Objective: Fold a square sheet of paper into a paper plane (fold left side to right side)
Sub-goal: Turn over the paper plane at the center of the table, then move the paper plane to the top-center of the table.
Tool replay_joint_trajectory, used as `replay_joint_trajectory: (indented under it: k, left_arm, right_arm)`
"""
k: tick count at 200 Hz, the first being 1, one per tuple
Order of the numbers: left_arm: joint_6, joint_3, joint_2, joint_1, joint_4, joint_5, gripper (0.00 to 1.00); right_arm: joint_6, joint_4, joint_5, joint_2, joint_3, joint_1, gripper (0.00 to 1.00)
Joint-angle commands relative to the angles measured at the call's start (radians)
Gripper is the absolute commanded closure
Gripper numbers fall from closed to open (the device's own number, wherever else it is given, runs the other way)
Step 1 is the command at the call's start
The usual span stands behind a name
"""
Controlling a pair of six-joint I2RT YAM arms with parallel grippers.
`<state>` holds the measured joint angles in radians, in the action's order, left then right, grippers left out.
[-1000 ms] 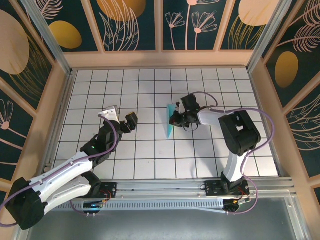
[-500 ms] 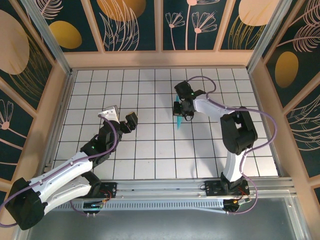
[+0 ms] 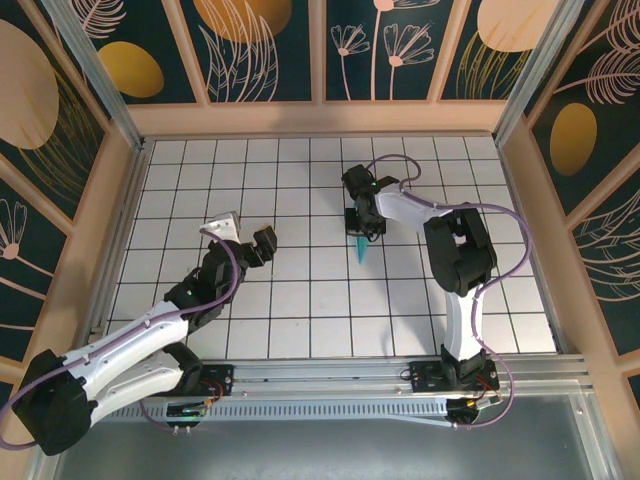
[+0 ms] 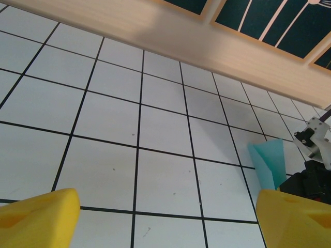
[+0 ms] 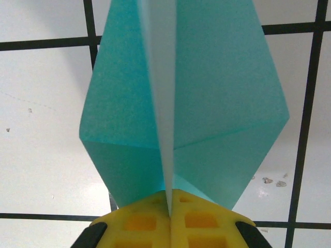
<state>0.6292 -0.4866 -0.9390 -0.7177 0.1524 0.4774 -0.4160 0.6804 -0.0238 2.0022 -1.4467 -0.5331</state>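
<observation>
Right gripper [image 3: 362,222] pinched the paper plane [image 3: 360,247], tip perhaps touching the table [image 3: 300,300], left gripper [image 3: 243,232] hung open, well apart at left

In the right wrist view, the slim, creased light-blue paper plane [image 5: 176,93] runs past the picture's edge, so its far end is cut off. Its near end is hidden between the pressed-together yellow fingers [image 5: 139,225] of the right tool [image 5: 170,206]. From above, that tool covers most of the plane. The left tool [image 4: 168,206] has its yellow fingers [image 4: 36,219] cropped at the picture's lower edge, and the right-hand one hides the plane's near corner.
</observation>
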Motion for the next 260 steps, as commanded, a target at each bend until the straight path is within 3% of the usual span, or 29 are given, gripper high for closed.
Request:
replay_joint_trajectory:
  k: [1,34,153,188,260]
  left_arm:
    - [-0.017,-0.035,-0.004,0.008,-0.004,-0.009,0.12]
    - [-0.017,-0.034,-0.001,0.007,-0.007,-0.011,0.12]
    - [-0.013,-0.027,0.020,0.008,-0.019,-0.005,0.12]
    - [-0.014,-0.027,0.025,0.008,-0.025,0.004,0.12]
    - [-0.013,-0.023,0.049,0.008,-0.043,0.028,0.11]
  right_arm:
    - [0.007,-0.012,0.002,0.017,-0.003,-0.008,0.90]
    - [0.003,-0.018,0.016,0.027,0.003,-0.008,0.85]
    - [-0.010,-0.073,-0.001,0.060,0.053,-0.008,0.82]
    - [-0.017,-0.100,-0.019,0.064,0.064,-0.007,0.75]
    - [-0.014,-0.124,-0.081,0.155,-0.087,0.010,0.65]
